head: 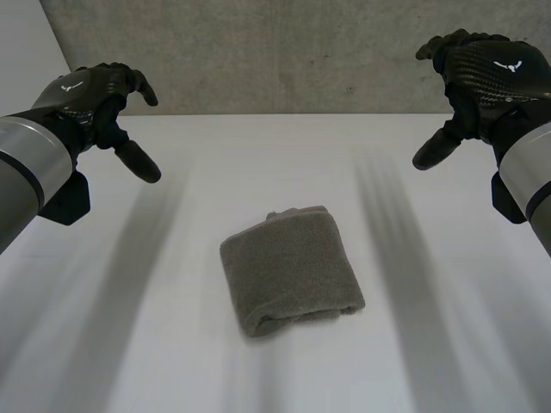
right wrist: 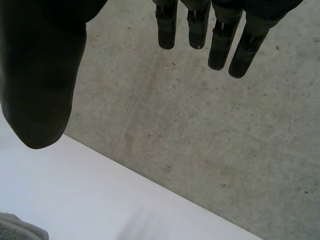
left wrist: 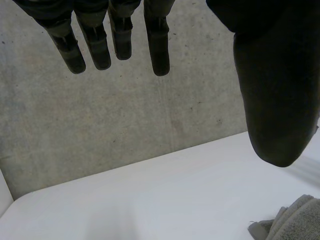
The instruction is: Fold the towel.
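On the white worktop (head: 275, 163), mid-table, lies a grey towel (head: 291, 269), already a compact bundle.
Folding looks finished; left hand (head: 99, 103) and right hand (head: 482, 73) hang apart above it, fingers loose, holding nothing.

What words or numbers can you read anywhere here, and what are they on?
None: no words or numbers can be read.
The left hand has a small white mark on its back, a sign with no letters.
The right hand has the same white mark, no letters.
The towel and the table are plain, with no label seen.
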Available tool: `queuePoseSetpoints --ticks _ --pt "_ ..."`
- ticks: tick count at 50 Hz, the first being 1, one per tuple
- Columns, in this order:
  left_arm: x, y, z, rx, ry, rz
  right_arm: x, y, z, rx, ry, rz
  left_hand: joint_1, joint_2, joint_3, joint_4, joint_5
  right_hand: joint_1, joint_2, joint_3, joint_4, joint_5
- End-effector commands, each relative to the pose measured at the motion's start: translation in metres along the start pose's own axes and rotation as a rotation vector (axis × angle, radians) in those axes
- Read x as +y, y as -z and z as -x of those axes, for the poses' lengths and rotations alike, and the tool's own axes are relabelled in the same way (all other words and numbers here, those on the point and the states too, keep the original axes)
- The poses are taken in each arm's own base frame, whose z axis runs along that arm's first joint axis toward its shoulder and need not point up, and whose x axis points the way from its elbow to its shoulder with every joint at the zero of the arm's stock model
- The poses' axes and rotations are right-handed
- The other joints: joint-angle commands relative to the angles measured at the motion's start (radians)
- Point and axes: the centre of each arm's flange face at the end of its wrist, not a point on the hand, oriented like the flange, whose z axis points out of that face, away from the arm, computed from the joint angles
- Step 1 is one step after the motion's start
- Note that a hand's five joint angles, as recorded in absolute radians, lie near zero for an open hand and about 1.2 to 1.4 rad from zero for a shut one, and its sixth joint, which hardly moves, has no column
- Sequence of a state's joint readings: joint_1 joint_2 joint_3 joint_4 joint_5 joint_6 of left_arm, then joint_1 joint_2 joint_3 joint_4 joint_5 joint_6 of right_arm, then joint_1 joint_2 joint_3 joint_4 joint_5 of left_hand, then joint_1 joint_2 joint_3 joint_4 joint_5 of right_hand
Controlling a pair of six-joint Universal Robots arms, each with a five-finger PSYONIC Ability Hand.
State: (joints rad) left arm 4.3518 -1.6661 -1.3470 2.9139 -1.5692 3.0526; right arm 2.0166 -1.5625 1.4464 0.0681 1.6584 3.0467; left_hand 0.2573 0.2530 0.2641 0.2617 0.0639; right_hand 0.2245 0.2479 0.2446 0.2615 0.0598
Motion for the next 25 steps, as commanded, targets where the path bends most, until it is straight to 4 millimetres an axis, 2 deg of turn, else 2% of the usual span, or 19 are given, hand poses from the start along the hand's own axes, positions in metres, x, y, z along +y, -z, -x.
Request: queuePoseSetpoints --ticks 1,9,25 --pt "-0.005 0.004 -0.001 0.004 0.0 -0.016 0.002 -0.001 -0.002 0.008 -0.001 0.006 -0.067 -0.063 -0.074 -0.072 -0.048 -0.05 -0.073 -0.07 -0.087 -0.06" --pt "-0.011 0.009 -0.002 0.006 0.001 -0.039 0.004 -0.001 -0.001 0.004 -0.001 0.018 -0.067 -0.063 -0.074 -0.072 -0.048 -0.05 -0.073 -0.07 -0.087 -0.06" --pt "-0.011 0.009 -0.002 0.008 0.004 -0.039 0.016 -0.005 0.005 -0.026 0.009 0.07 -0.067 -0.063 -0.074 -0.072 -0.048 -0.05 -0.073 -0.07 -0.087 -0.06"
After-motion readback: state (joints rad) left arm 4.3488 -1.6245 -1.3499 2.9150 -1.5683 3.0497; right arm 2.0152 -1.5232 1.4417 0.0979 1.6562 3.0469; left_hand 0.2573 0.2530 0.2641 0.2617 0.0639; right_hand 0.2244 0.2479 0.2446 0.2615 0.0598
